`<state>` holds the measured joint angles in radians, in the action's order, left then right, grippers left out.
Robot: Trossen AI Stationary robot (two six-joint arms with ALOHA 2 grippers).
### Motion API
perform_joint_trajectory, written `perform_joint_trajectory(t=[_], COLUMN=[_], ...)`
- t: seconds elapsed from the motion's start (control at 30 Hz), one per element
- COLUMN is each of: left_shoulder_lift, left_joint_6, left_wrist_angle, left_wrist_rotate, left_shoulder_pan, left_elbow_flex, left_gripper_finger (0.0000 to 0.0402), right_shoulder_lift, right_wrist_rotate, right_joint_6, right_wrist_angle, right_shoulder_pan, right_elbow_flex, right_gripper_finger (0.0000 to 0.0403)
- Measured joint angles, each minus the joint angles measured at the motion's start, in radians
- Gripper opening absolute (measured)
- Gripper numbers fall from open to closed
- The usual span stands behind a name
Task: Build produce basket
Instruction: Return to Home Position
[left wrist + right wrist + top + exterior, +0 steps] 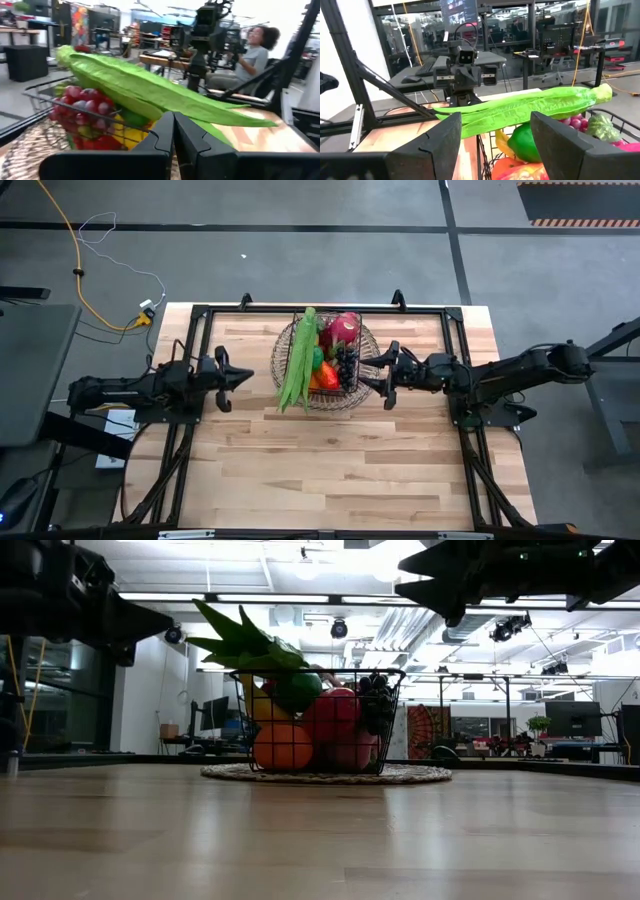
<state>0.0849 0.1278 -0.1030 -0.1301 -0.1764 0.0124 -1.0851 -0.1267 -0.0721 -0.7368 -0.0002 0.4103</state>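
1. High view: the basket [392, 690] sits on a round woven tray [365, 395] near the back of the table [300, 470].
2. A long green corn [297, 360] lies across its top, beside dark grapes [346, 367].
3. The left gripper [245, 377] is near the basket's left side, its fingers pressed together.
4. The right gripper [385, 375] is just beside the basket's right side, its fingers about half open.

The basket [390, 730] stands on the woven tray [345, 402]. The corn [298, 360] lies along its left side, the grapes [346, 368] inside at its right. The left gripper [245, 377] is left of the basket, the right gripper [378, 376] just right of it.
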Motion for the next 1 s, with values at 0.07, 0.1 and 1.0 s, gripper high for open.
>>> perform_joint_trajectory(t=[0.07,0.1,1.0], left_shoulder_lift=[0.000,0.000,0.000], left_joint_6=[0.001,0.001,0.000], left_wrist_angle=[0.008,0.015,0.032], left_wrist_rotate=[-0.025,-0.033,-0.038], left_shoulder_pan=[0.000,0.000,0.000], left_elbow_flex=[0.000,0.000,0.000], left_gripper_finger=[0.0000,0.0000,0.0003], right_shoulder_lift=[0.005,0.014,0.812], right_wrist_rotate=[-0.026,-0.058,0.032], right_joint_6=[-0.012,-0.019,-0.095], right_wrist_angle=[0.006,0.022,0.436], right_shoulder_pan=[0.000,0.000,-0.035], right_elbow_flex=[0.000,0.000,-0.236], right_gripper_finger=[0.0228,0.0224,0.0002])
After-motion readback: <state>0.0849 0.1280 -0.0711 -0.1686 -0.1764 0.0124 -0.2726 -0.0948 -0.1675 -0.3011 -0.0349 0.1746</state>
